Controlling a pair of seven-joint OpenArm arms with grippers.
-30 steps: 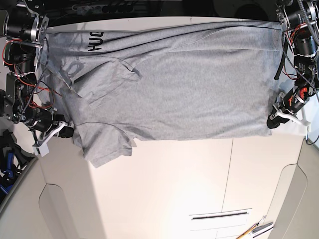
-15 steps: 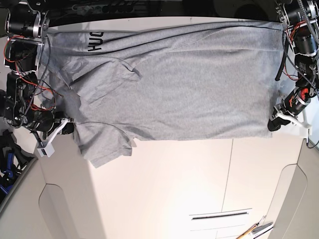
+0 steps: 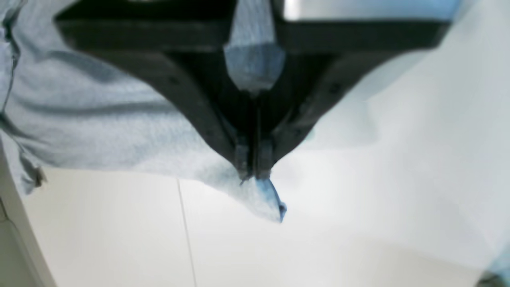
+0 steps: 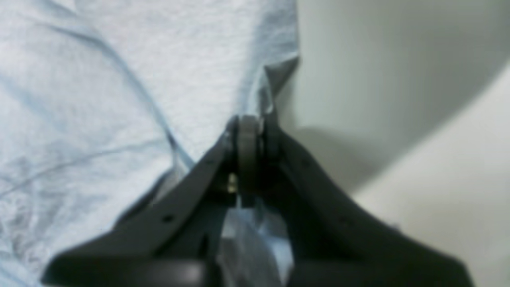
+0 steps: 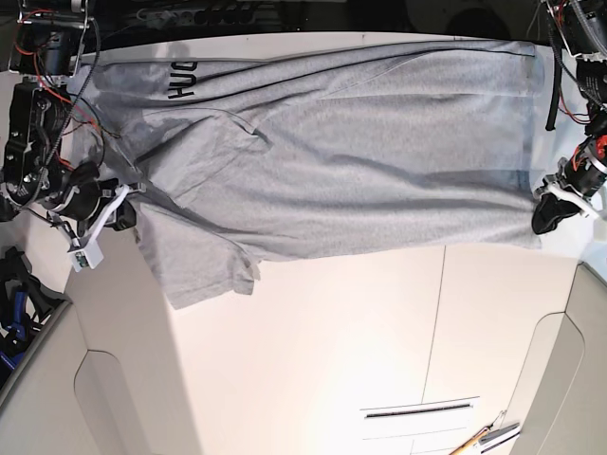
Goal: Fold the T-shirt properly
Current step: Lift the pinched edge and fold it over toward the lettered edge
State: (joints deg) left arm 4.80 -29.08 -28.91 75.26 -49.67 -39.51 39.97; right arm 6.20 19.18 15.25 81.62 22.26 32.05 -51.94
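Comparing the base view with a second ago, both held corners have been raised and drawn outward: the shirt (image 5: 332,161) hem corner at 3 o'clock now sits higher and further out, and the near edge, which sagged low before, is pulled into a tauter, slanted line across the table (image 5: 313,351). The left gripper (image 3: 253,175) has finished closing over that time, and the right gripper (image 4: 249,131) has stayed clamped. This is judged to mean that the grasp stage is done and the lift for a fold toward the far edge has begun, though no fold has yet been laid. In the left wrist view the fingers (image 3: 242,157) are seen pressed together on a thin pinch of grey cloth, with a small tip of the corner poking out past them at 5 o'clock and the rest of the shirt spread away at 9 o'clock. In the right wrist view the fingers (image 4: 271,139) are shut on a bunched edge, the cloth rising from them at 12 o'clock and spreading at 10 o'clock. One sleeve is left hanging loose at 7 o'clock in the base view
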